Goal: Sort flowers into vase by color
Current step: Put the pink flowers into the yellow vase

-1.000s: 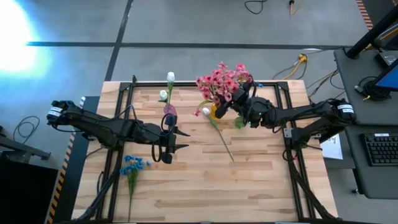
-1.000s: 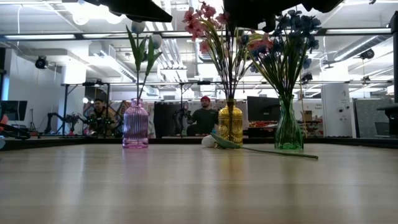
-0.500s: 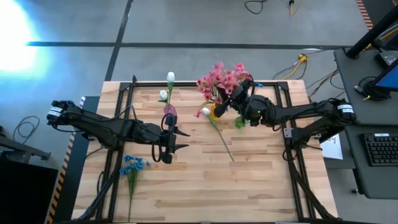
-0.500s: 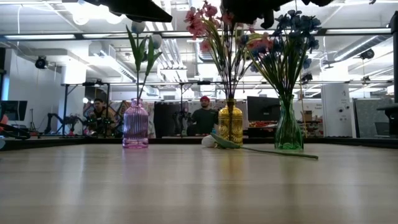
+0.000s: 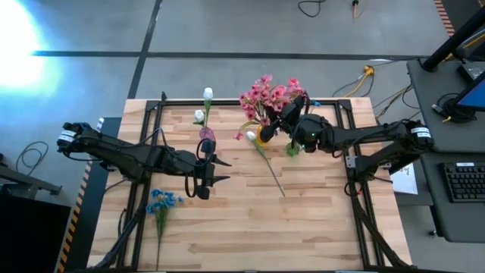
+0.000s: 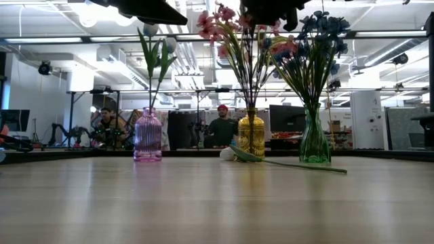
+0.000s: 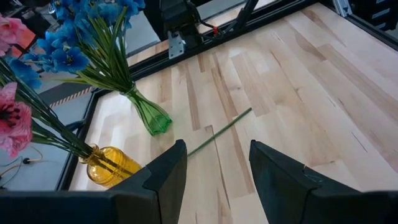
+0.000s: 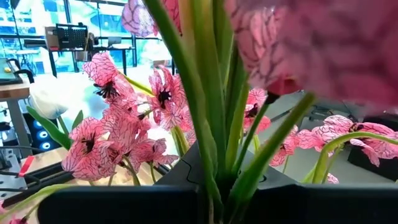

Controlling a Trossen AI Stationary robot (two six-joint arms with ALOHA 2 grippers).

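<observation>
Pink flowers [image 5: 269,95]: we see a clustered bunch upright in the yellow vase [image 5: 263,135], near the counter's far edge, the right gripper [image 5: 286,115] shut on stems.
Blue flowers [image 6: 313,30]: upright in the green vase [image 6: 314,144].
White buds [image 5: 207,94]: in the purple vase [image 5: 206,135].
Loose white flower [image 5: 269,167]: lying flat mid-counter.
Loose blue flower [image 5: 161,205]: lying near the left edge.
</observation>
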